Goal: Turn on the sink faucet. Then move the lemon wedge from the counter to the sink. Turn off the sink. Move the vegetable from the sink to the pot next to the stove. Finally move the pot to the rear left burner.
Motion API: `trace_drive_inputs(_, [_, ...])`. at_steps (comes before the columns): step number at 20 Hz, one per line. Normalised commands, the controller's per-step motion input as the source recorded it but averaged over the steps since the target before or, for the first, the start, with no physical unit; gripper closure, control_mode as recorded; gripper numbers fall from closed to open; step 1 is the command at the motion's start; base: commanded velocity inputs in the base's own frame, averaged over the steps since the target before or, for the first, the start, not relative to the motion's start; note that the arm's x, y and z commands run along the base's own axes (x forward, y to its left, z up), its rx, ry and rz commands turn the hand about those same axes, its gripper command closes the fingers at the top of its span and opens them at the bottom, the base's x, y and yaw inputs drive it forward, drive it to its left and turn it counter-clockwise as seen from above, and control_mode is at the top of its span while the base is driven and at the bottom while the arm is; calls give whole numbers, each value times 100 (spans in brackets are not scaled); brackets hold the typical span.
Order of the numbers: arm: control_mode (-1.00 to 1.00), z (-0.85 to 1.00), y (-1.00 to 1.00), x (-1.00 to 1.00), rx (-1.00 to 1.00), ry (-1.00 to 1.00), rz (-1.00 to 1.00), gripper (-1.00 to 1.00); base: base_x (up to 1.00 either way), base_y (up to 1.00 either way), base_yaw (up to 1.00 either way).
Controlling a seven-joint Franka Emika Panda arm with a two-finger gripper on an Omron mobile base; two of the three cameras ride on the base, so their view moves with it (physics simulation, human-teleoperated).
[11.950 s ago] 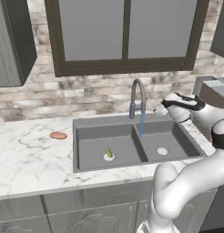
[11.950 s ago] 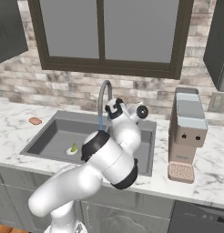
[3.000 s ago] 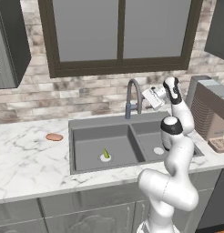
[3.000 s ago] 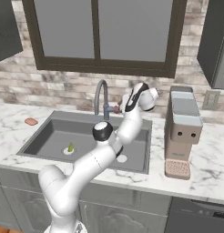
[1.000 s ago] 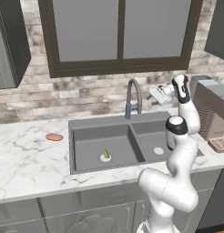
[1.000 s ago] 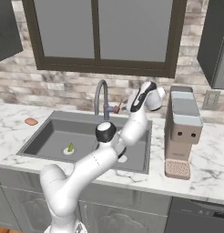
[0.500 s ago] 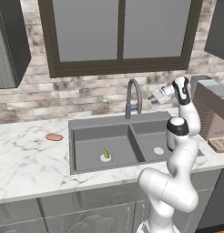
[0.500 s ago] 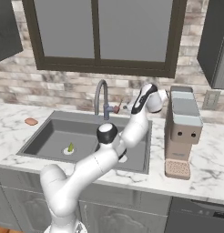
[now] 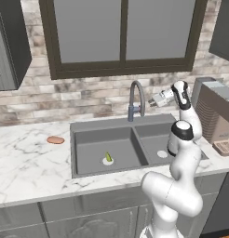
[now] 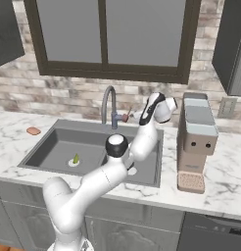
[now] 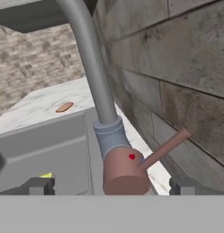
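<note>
The sink faucet [image 9: 136,98] [image 10: 108,105] arches over the dark double sink [image 9: 88,135] [image 10: 49,147]. No water shows at its spout. My gripper [image 9: 156,100] [image 10: 130,116] [image 11: 109,186] is open, just right of the faucet, low against the brick wall. In the hand view the faucet's red-brown base [image 11: 125,170] and its slanted lever [image 11: 166,148] sit between my fingertips [image 11: 38,185], untouched. The yellow-green lemon wedge [image 9: 108,157] [image 10: 76,159] [image 11: 46,175] lies on the left bowl's drain. The marble counter [image 9: 28,162] surrounds the sink. Pot, stove and burner are out of view.
A flat orange-brown oval [image 9: 55,140] [image 10: 33,131] [image 11: 64,107] lies on the counter left of the sink. A coffee machine [image 9: 216,116] [image 10: 197,137] stands close on the right of my arm. The brick wall and window frame rise right behind the faucet.
My hand has sunk a little and edged toward the faucet's base. The jaws have stayed open, and the lemon wedge has not moved.
</note>
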Motion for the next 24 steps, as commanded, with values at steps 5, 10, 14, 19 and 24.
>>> trace_drive_inputs(5, [-100,-11,56,1,0,0,-6,-100,0,0,0])
trace_drive_inputs(10, [-100,0,65,0,0,0,0,-100,0,0,0])
trace_drive_inputs(14, [-100,0,72,0,0,0,0,-100,0,0,0])
trace_drive_inputs(19, [-100,0,74,-1,0,0,0,-100,0,0,0])
trace_drive_inputs(24, [-100,0,74,-6,0,0,0,-100,0,0,0])
